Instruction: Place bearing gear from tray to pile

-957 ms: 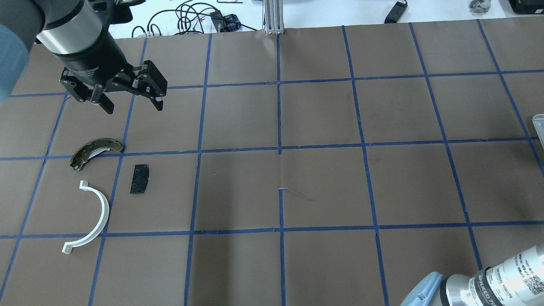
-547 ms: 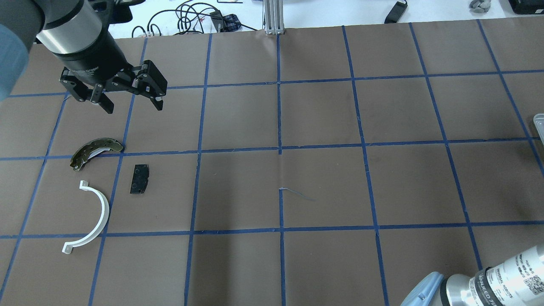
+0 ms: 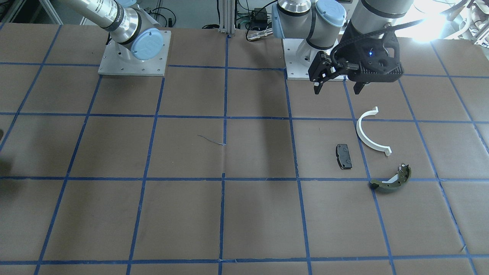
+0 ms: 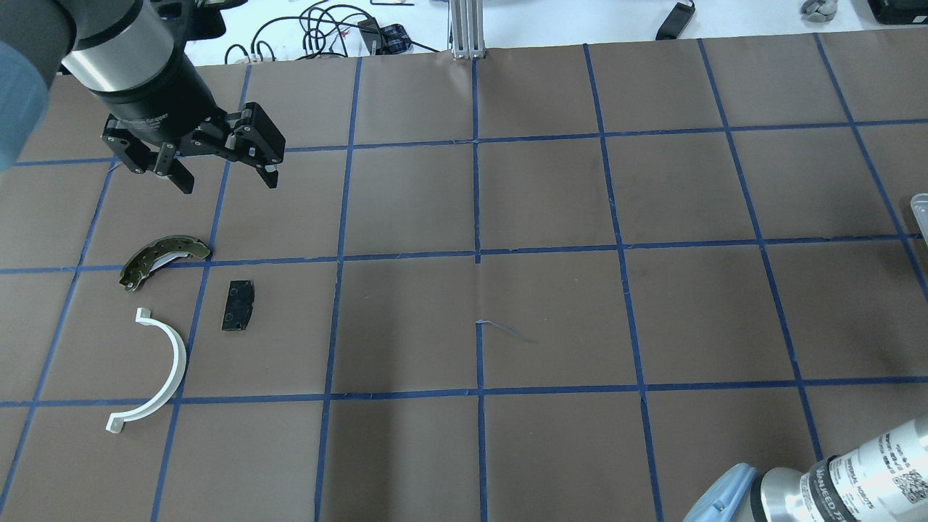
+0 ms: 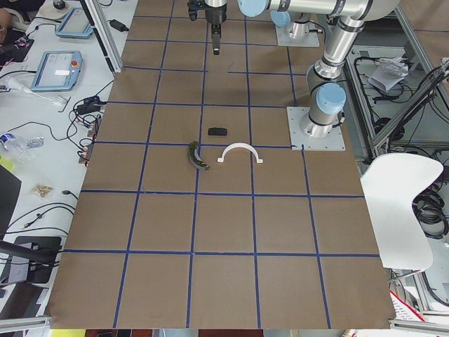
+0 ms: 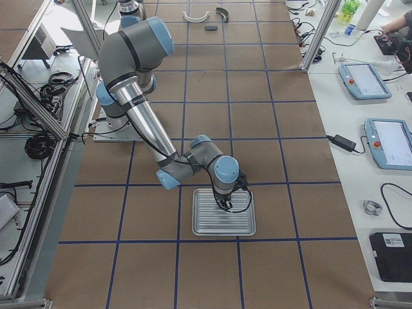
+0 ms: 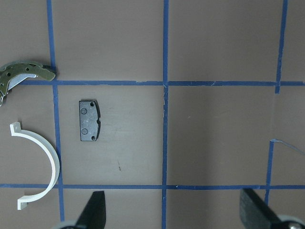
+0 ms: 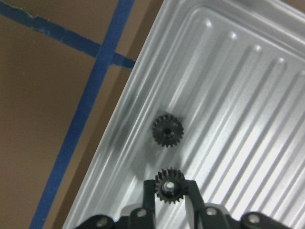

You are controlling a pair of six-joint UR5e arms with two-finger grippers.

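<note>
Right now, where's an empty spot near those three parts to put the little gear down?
The grid square on the robot's right of the black pad is bare brown paper, and so are the squares across the middle of the table. It is tightest in the gaps between the pad, the white half-ring and the olive brake shoe.

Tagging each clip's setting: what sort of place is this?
Probably a robotics lab: table with blue tape grid, two robot arms bolted to it, control tablets on a side bench.
</note>
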